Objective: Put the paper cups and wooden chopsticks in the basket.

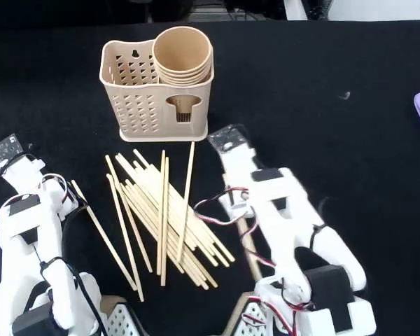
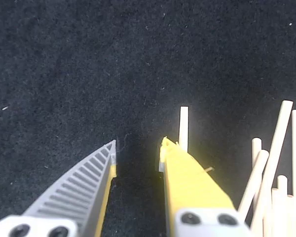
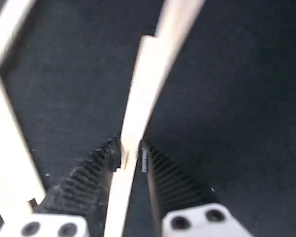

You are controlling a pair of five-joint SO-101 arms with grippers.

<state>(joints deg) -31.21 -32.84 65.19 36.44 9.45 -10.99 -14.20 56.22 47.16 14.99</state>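
Wooden chopsticks sit clamped in my right pincer (image 3: 129, 145); my left pincer (image 2: 138, 143) hangs released over the black cloth (image 2: 89, 59).

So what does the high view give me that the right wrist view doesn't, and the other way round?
High view adds: the basket, a stack of paper cups in its right compartment, and the loose chopstick pile spread in front of it. Right wrist view adds: the right end effector shut on two chopsticks, seen close up. Shared: wooden chopsticks lying on the black table cover.
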